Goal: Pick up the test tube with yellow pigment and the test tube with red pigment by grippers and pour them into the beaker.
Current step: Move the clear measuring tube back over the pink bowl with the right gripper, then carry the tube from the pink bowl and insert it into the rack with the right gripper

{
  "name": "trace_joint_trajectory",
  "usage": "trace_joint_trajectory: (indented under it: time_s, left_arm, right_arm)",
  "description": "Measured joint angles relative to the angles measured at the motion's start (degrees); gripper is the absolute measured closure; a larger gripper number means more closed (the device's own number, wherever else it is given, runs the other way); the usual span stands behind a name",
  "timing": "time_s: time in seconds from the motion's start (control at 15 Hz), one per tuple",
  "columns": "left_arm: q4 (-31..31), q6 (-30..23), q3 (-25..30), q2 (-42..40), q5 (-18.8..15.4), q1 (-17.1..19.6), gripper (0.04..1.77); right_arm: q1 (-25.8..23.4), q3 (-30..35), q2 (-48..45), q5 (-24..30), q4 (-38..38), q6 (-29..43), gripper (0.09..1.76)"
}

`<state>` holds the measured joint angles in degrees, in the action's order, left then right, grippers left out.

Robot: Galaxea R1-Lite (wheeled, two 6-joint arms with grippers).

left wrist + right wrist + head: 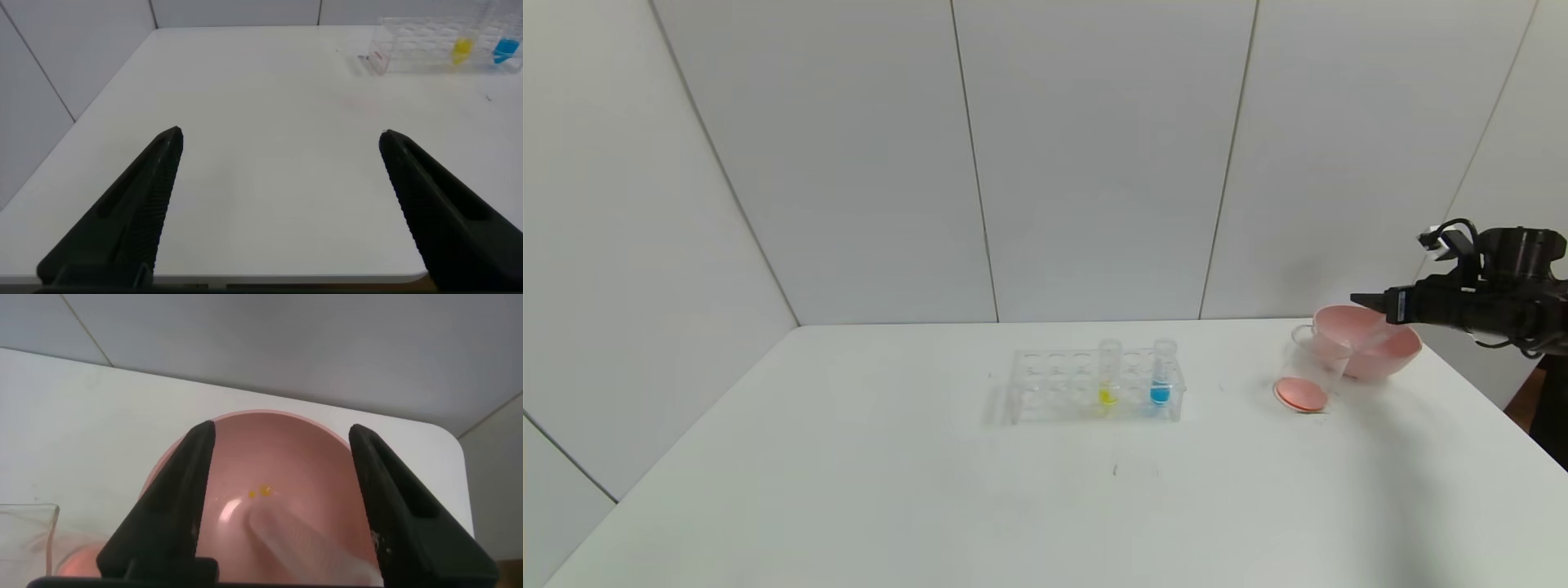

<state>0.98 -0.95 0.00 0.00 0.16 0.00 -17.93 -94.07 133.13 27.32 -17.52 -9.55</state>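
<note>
The white desk carries everything. Near its middle stands a clear many-holed rack, and at the far right a pink bowl sits with the beaker just beside it on the rack's side. A red-orange layer covers the beaker's floor.

The right gripper hangs over the bowl with its jaws apart and nothing between them. In the right wrist view a pale, clear, tube-like shape lies inside the bowl under those jaws. It is most likely the test tube with red pigment, though no colour shows in it, only a few orange drops on the bowl wall nearby. The left gripper is held well above desk height at the front edge, facing the desk's bare left part, well apart from the rack, jaws wide and empty.

The test tube with yellow pigment stands upright in the rack, next to a blue-tipped tube, with its rimmed mouth above the rack's top plate.

I judge this tube to be light, stiff, smooth and easily cracked, so it may slip or twist in slim jaws. The best hold looks to be the bare upper shaft just under the rim, where the lip would stop it sliding down. It should be squeezed gently and lifted straight up, clear of its blue neighbour.
</note>
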Motion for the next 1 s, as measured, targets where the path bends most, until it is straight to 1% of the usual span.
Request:
trace_joint_trajectory:
  time_s: [0.2,0.33,0.53,0.67,0.8,1.0]
  left_arm:
    - [0.0,0.0,0.0,0.0,0.0,0.0,0.09]
    - [0.0,0.0,0.0,0.0,0.0,0.0,0.09]
    - [0.0,0.0,0.0,0.0,0.0,0.0,0.09]
    - [0.0,0.0,0.0,0.0,0.0,0.0,0.09]
    - [0.0,0.0,0.0,0.0,0.0,0.0,0.09]
    - [0.0,0.0,0.0,0.0,0.0,0.0,0.09]
  right_arm:
    - [-0.06,0.69,-0.83,-0.06,-0.93,0.09,0.49]
    - [-0.11,2.04,-2.32,-0.12,-0.77,0.09,0.41]
    - [0.21,7.58,-7.01,-0.11,-0.87,0.13,0.33]
    - [0.68,13.43,-11.85,-0.2,-1.94,0.07,0.28]
    - [1.43,20.41,-16.04,-0.52,-7.74,0.84,0.25]
    - [3.24,33.22,-20.87,-4.66,-22.66,2.29,0.21]
